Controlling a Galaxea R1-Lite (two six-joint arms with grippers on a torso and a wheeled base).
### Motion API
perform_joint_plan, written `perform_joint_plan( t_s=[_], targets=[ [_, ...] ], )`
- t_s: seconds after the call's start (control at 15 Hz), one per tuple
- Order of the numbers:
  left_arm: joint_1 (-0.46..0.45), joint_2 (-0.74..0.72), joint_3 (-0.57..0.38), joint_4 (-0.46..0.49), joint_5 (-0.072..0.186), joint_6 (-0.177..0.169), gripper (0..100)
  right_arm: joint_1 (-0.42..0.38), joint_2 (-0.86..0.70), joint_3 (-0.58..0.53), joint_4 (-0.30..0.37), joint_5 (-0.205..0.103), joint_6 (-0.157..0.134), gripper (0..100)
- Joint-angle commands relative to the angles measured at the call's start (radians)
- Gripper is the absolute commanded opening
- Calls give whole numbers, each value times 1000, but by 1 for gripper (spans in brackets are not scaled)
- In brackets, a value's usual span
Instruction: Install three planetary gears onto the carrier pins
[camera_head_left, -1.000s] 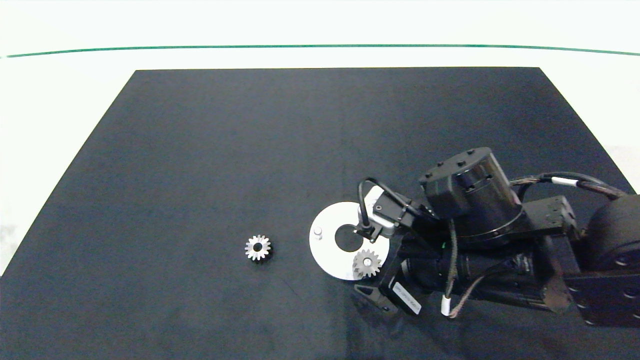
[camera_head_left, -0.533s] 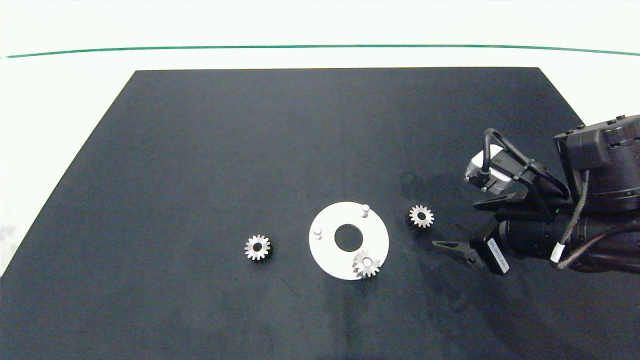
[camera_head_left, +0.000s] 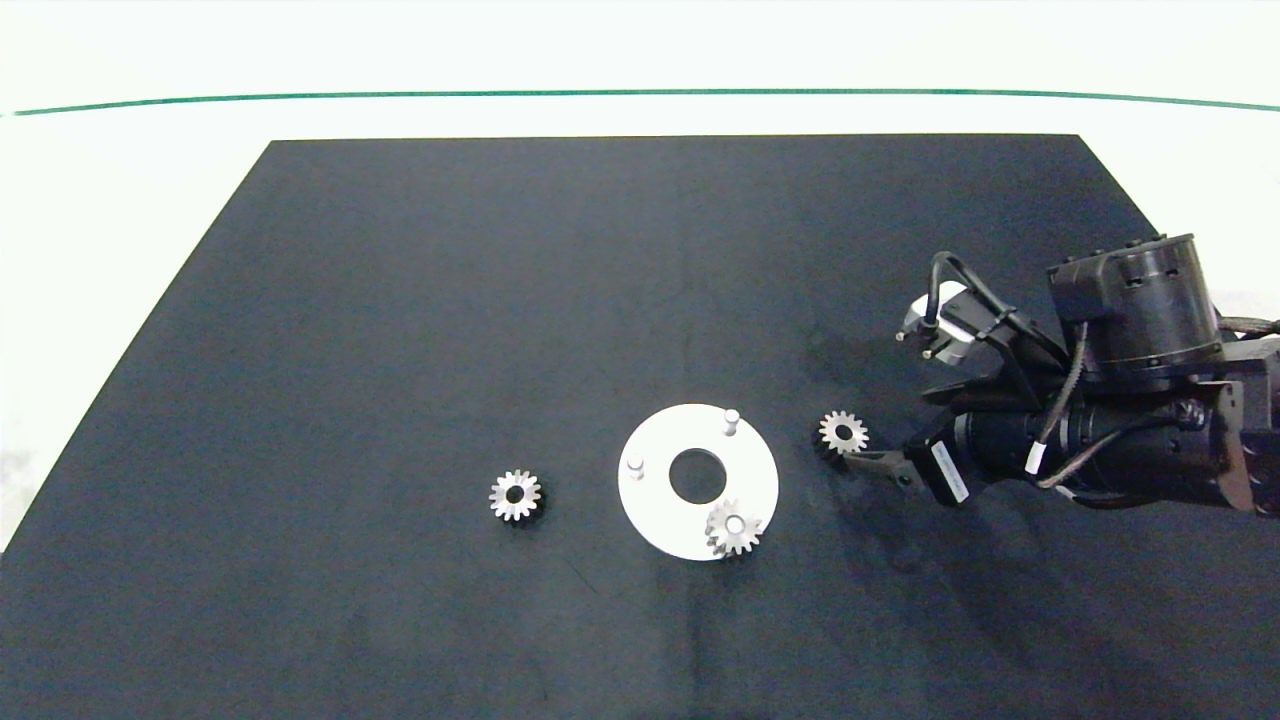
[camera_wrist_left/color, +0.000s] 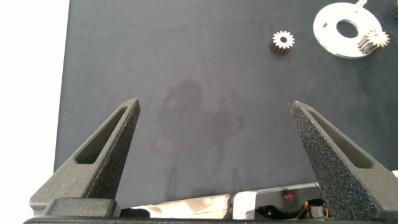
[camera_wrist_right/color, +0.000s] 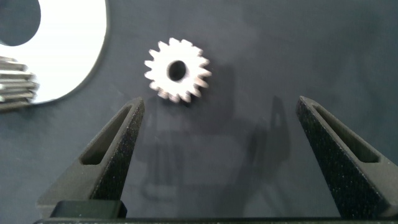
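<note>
Right of the white disc (camera_head_left: 650, 500), the right gripper (camera_wrist_right/color: 221, 134), spread wide and empty, should centre over the loose gear (camera_head_left: 843, 432) before closing.

The right hand (camera_head_left: 868, 446) is spread wide, and a gear (camera_wrist_right/color: 178, 70) lies just ahead with bare table (camera_head_left: 640, 280) all around it. Past it sits the white disc (camera_head_left: 655, 500).

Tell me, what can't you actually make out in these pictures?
- Left gripper: outside the head view, so its place on the table is unclear.
- One finger of the right gripper: hidden under the arm in the head view.
- White disc: cut off by the right wrist view's edge.
- Mounted gear: seating depth unclear.
</note>
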Motion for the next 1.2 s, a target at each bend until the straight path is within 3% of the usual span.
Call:
perform_joint_plan(
  t_s=[0.07, 0.33, 1.2],
  targets=[
    [0, 9, -1, 2, -2, 1, 100, 20, 32, -15, 0, 37, 6, 100],
    [-1, 9, -1, 2, 0, 1, 100, 24, 61, -49, 2, 37, 9, 97],
    [0, 0, -16, 4, 0, -1, 100, 47, 93, -52, 0, 35, 8, 70]
  ],
)
